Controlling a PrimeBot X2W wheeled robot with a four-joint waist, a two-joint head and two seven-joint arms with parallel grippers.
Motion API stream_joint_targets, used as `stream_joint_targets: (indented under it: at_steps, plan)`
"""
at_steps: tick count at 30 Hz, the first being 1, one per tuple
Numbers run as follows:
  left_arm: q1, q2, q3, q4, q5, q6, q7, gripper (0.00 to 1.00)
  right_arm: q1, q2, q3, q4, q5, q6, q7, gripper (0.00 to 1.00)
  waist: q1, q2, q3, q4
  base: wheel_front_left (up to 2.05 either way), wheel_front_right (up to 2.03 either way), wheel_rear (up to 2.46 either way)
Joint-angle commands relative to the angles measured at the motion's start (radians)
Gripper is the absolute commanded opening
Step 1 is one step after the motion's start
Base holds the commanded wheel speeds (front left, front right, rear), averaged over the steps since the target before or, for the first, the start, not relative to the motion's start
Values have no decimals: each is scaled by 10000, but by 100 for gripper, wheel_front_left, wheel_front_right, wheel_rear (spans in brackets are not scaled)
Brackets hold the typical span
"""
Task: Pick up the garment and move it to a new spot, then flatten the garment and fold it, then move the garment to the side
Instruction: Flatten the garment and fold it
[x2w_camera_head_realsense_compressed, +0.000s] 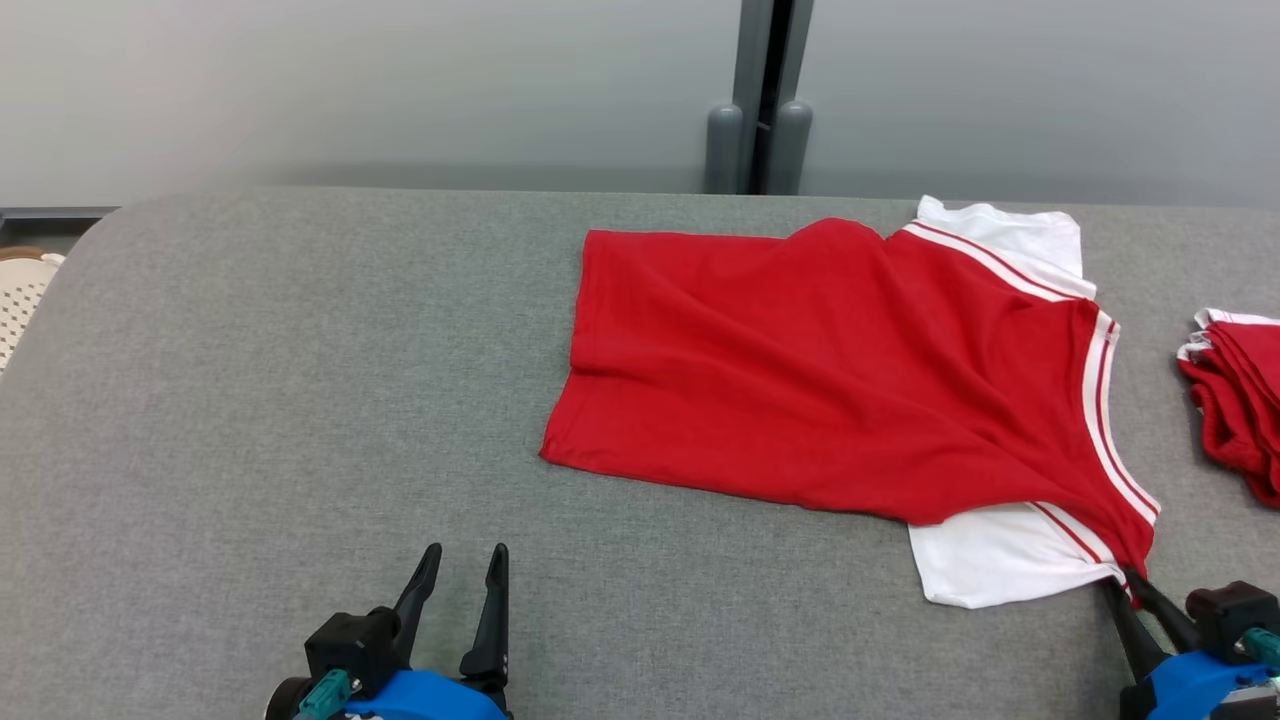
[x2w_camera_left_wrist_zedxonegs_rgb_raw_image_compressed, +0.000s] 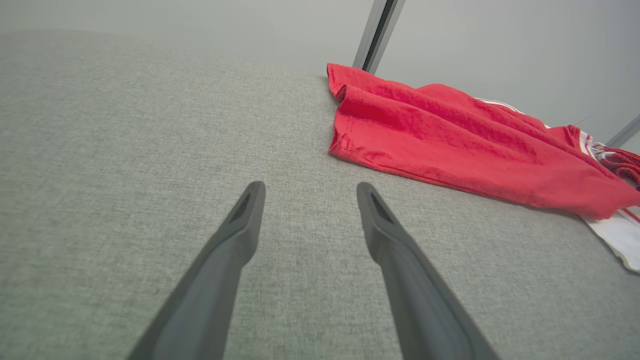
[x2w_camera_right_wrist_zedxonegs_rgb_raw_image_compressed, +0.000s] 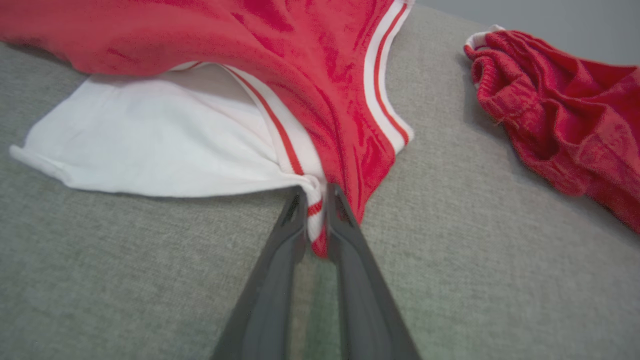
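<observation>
Surface: grey fabric table, running back to a pale wall.
Left gripper: near you on the left, fingers spread wide with nothing between them, over bare fabric, well apart from the garment.
Right gripper: near you on the right, fingers pinched tight on the garment's near right corner, where the striped trim meets the white sleeve.
Garment: red shirt, right of centre, mostly flat, some wrinkles.
Red pile: right edge, near the garment, not touching.
Post: far, behind the table.
</observation>
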Motion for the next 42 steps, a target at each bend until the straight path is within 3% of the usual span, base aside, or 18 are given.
stream_joint_targets:
  at_steps: [1,6,12,24,31,32,33,36,42]
  plan:
    - [9,5,94,8,83,32,-27,100,219,169,-454,-355,-70,-19,11,100,1,-1,19,-102,0,0,0]
    - [-224,4,218,41,121,25,-29,100,357,673,-1207,-1705,-279,-13,9,100,1,-1,145,-283,0,0,0]
    - [-918,1,259,170,181,8,-29,100,386,1356,-1432,-3250,-555,-13,8,100,1,-1,479,-511,0,0,0]
    - [-2752,199,-80,1797,-15,-18,-27,100,-356,2175,-895,-3594,-847,-13,8,100,1,-1,1426,-1219,0,0,0]
    - [-3315,324,262,2869,170,-20,-3,100,-511,2392,-921,-3570,-903,-13,8,100,1,-1,1806,-1594,0,0,0]
    - [-3312,295,102,3029,175,-20,0,47,-497,2418,-926,-3576,-916,-13,8,100,1,-1,1815,-1617,0,0,0]
    - [-3296,221,-238,3313,85,-22,16,0,-457,2455,-985,-3555,-910,-13,8,100,1,-1,1819,-1640,0,0,0]
    - [-3286,214,-274,3454,-173,-23,31,0,-354,2500,-1129,-3524,-927,-13,8,100,1,-1,1744,-1561,0,0,0]
    - [-2976,346,921,2474,-15,159,-16,0,-84,2716,-1256,-3490,-914,-13,6,100,1,-1,1396,-1166,0,0,0]
